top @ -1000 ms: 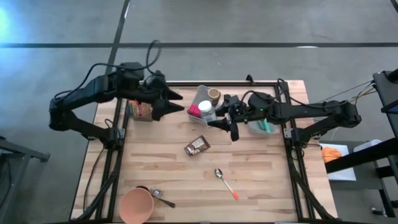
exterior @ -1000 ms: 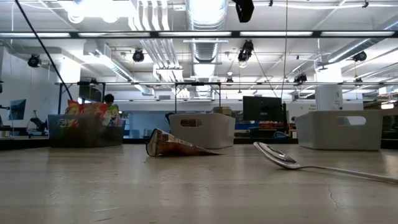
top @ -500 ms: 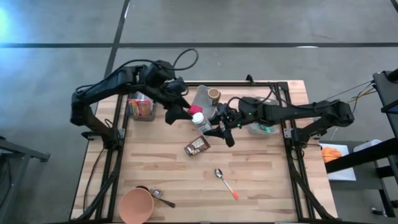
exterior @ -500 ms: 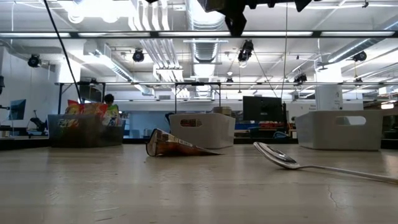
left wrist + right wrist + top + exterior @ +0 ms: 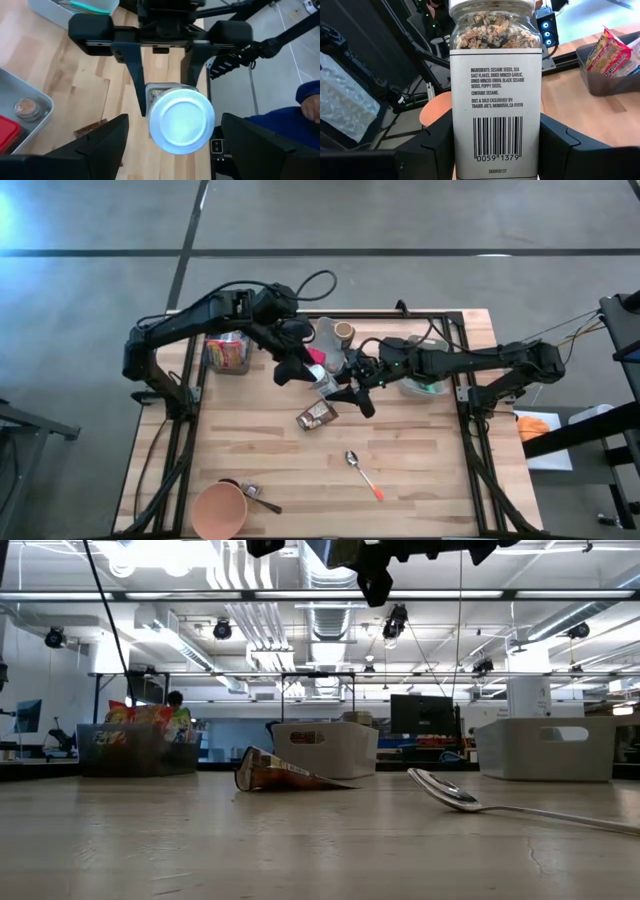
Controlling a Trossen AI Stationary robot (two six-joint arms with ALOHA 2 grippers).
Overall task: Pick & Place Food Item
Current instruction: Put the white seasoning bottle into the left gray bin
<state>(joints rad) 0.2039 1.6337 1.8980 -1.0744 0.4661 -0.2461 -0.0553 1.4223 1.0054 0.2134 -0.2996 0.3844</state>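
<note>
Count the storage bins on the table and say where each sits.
3: a dark bin of snack packets at the far left edge, a grey bin at far centre, and a light bin by the right edge, partly hidden under the right arm.

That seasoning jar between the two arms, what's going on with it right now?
The right gripper is holding the seasoning jar above the middle of the table, its fingers clamped on the jar's sides. The left gripper has its fingers spread wide and faces the jar's white lid, not gripping it. It looks like a handover, not yet done.
</note>
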